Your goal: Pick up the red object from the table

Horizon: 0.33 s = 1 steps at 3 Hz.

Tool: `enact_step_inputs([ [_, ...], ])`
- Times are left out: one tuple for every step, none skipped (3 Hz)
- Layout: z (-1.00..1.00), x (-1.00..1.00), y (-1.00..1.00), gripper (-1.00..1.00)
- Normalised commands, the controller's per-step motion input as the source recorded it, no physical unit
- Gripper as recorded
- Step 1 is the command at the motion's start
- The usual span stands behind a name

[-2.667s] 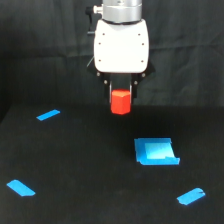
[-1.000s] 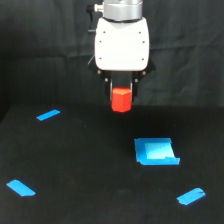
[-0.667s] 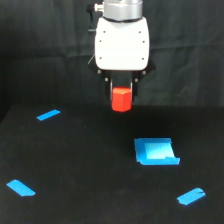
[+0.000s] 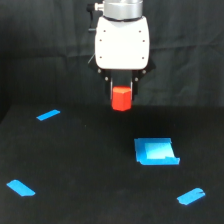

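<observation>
The white-bodied hand point(image 4: 121, 95) hangs at the top centre of the exterior view with its dark fingers closed snugly on the red object point(image 4: 121, 98), gripping it on both sides so the block's lower part pokes out below the fingertips, lifted clear of the black bench point(image 4: 90, 170). Down on the bench, a blue square patch point(image 4: 155, 151) lies below the block and toward the view's right. Three blue strips are scattered well apart: one at upper left point(image 4: 48, 115), one at lower left point(image 4: 20, 187) and one at lower right point(image 4: 191, 196).
</observation>
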Motion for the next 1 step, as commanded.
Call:
enact_step_inputs([
  [0.03, 0.01, 0.04, -1.00],
])
